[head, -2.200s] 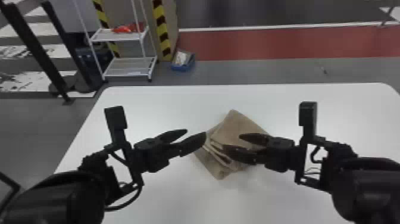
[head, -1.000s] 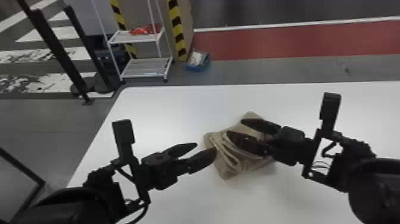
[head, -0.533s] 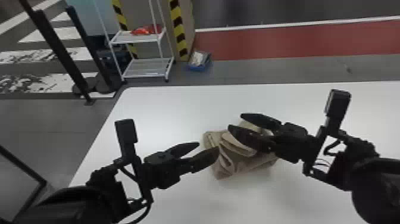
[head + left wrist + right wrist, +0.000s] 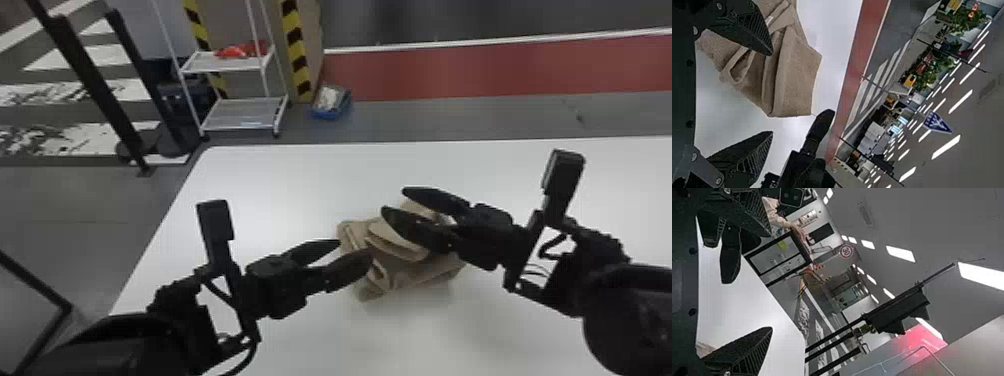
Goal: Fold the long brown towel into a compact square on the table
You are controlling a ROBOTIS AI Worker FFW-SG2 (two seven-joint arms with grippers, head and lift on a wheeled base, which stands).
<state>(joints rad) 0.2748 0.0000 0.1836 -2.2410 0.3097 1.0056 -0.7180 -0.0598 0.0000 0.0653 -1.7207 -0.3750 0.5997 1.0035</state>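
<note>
One brown towel [image 4: 415, 272] lies on the white table [image 4: 280, 185], near the middle of the head view. It is folded in several layers, but they are not even: some folds stand a little up and curve, and the edges do not meet in a square. In the left wrist view, a loop of cloth is at one side of the towel, next to a broader and smoother part.

The left gripper [image 4: 356, 249] is at the left side of the towel. Its two fingers are well apart, with no cloth held between them. The right gripper [image 4: 395, 200] is over the right and far part of the towel, and it also has its fingers spread, holding nothing. I cannot tell if its nearer finger touches the cloth or is only above it.

Behind the table there is a white shelf [image 4: 227, 63] with something red [image 4: 235, 51] on its upper level. A blue box [image 4: 327, 113] is on the floor beside it, and a wide red strip [image 4: 475, 72] goes along the floor to the right.
</note>
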